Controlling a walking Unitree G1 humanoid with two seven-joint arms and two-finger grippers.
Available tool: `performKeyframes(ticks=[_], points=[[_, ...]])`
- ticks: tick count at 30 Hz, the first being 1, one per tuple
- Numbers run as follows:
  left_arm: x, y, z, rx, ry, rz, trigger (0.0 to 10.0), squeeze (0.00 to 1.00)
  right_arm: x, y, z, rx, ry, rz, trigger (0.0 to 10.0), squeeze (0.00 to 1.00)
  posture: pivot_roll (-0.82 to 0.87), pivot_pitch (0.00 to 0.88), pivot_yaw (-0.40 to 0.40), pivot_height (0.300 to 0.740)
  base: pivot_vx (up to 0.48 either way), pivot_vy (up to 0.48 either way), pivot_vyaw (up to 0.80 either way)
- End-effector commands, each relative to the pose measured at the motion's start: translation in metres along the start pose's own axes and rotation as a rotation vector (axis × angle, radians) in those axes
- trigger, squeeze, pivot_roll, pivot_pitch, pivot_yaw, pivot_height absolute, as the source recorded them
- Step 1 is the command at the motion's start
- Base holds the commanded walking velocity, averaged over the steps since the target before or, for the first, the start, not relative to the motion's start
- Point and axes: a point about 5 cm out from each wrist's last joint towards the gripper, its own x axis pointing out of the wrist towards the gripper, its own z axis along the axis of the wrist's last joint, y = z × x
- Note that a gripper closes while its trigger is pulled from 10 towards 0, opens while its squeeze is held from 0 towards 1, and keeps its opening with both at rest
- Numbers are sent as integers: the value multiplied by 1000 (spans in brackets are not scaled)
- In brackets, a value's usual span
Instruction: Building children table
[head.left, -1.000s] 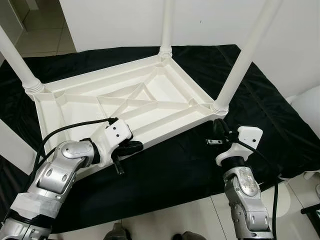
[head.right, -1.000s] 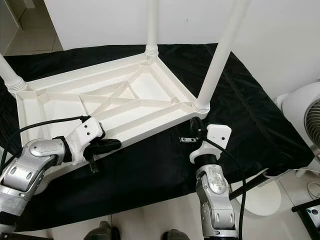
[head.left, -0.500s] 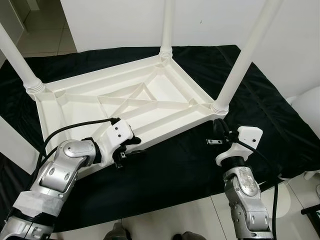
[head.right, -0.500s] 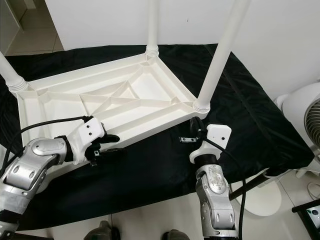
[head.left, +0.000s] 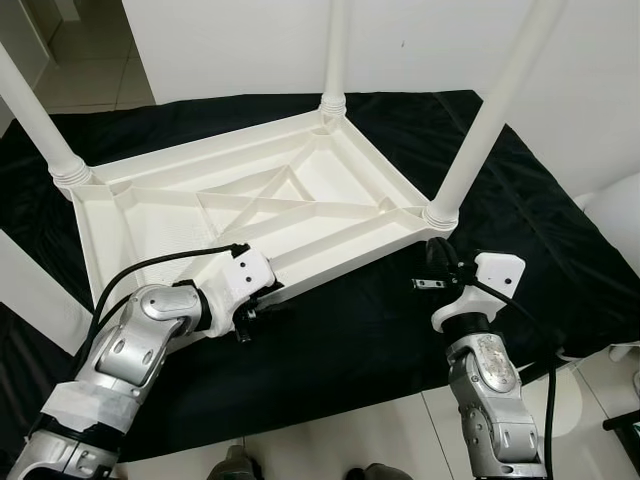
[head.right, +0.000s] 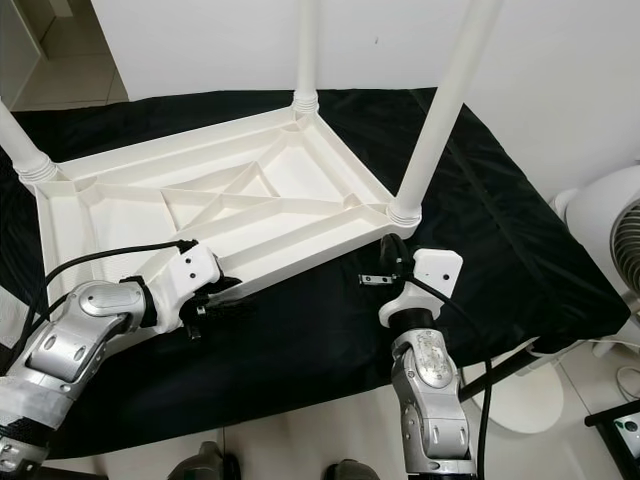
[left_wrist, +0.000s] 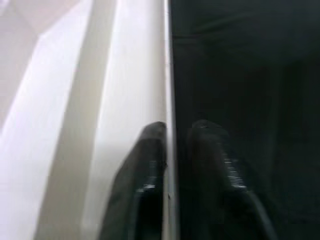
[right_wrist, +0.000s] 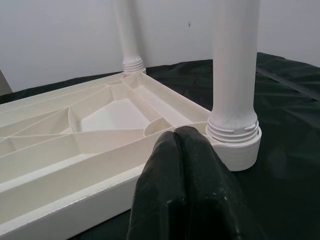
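On the black cloth (head.left: 330, 350) the upturned children's table (head.left: 250, 200) is seen with four legs fitted, one at each corner, its near rim straddled by the left gripper (head.left: 262, 308), while the right gripper (head.left: 432, 268) is held closed beside the near-right leg (head.left: 480, 130).

Upturned table (head.left: 250, 190): smooth white plastic, faint sheen | legs (head.left: 490, 110): same white plastic, ribbed at the sockets | cloth (head.left: 380, 330): black fabric, matt, creased | arms (head.left: 130, 345): brushed silver metal | left gripper (head.left: 262, 308) fingers: black, semi-gloss
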Motion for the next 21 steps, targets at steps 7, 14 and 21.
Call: performKeyframes(ticks=[7,14,21], points=[[21,-4,2,3,-21,-4,0,0,1,0,-1,-4,3,-3,10000,0,14,40,-6,740,0,0,0],[44,-8,16,13,-78,-33,0,0,1,0,0,-10,-5,-12,10000,0,-18,19,12,740,0,0,0],[55,-7,24,13,-112,-29,0,0,0,-2,1,-14,-14,-31,10000,0,-47,6,32,740,0,0,0]])
